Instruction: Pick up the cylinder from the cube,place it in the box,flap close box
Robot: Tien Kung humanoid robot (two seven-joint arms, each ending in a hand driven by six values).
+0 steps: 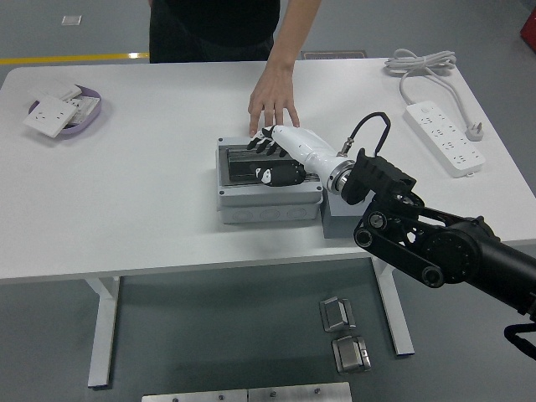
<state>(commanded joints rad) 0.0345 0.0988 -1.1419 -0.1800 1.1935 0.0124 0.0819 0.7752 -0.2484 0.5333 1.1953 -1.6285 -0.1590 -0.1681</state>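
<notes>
Frame centre: box [268,197] flap pressed nearly flat under right hand [272,155], fingers spread, holding nothing. Cylinder unseen, presumably inside. Final closing remains.

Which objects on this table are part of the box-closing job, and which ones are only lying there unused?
Part of the job:
- grey box, lid down
- right hand, flat on the lid
- grey cube, mostly hidden by the arm
- person's hand, resting behind the box

Only lying there:
- power strip with cable
- purple dish of wall switches
</notes>
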